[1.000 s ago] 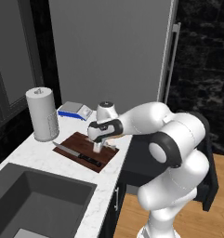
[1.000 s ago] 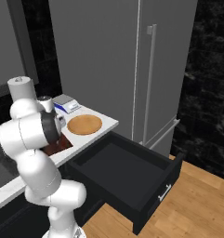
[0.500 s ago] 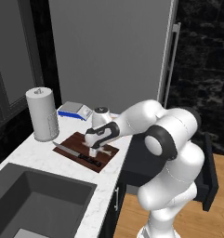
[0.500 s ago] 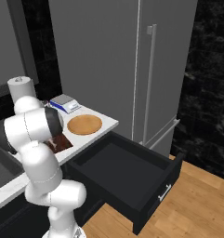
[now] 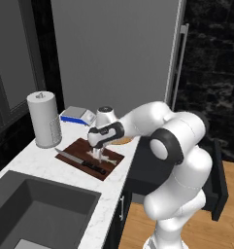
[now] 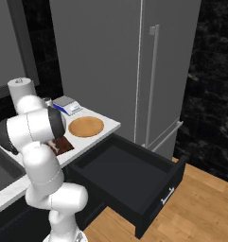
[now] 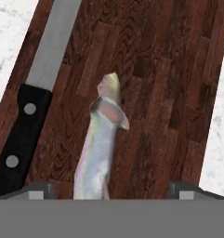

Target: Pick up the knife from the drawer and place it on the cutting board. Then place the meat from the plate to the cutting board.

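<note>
Two things on board: the knife (image 7: 32, 107) and the meat (image 7: 100, 144) both lie flat on the board (image 7: 169, 93), side by side, near but not touching.
Meat's place: on the dark wood, directly under the hand, between the two fingers (image 7: 108, 189) in the hand view.
Meat's long axis: it runs away from the hand, roughly parallel to the knife and across the line that joins the finger tips.
Fingers: spread wide, one tip at each side of the meat with wood showing in the gaps; nothing is held.
Knife's place: left of the meat in the hand view, black handle toward the hand, blade pointing away; in the left base view it lies along the board's near edge (image 5: 82, 162).
Plate (image 6: 86, 126): bare on the desk beside the board.
Drawer (image 6: 134, 182): pulled out, its inside bare.
Judgement: both placements look done; the hand should rise straight up, since the meat sits right between the tips and a sideways drift could nudge it.
</note>
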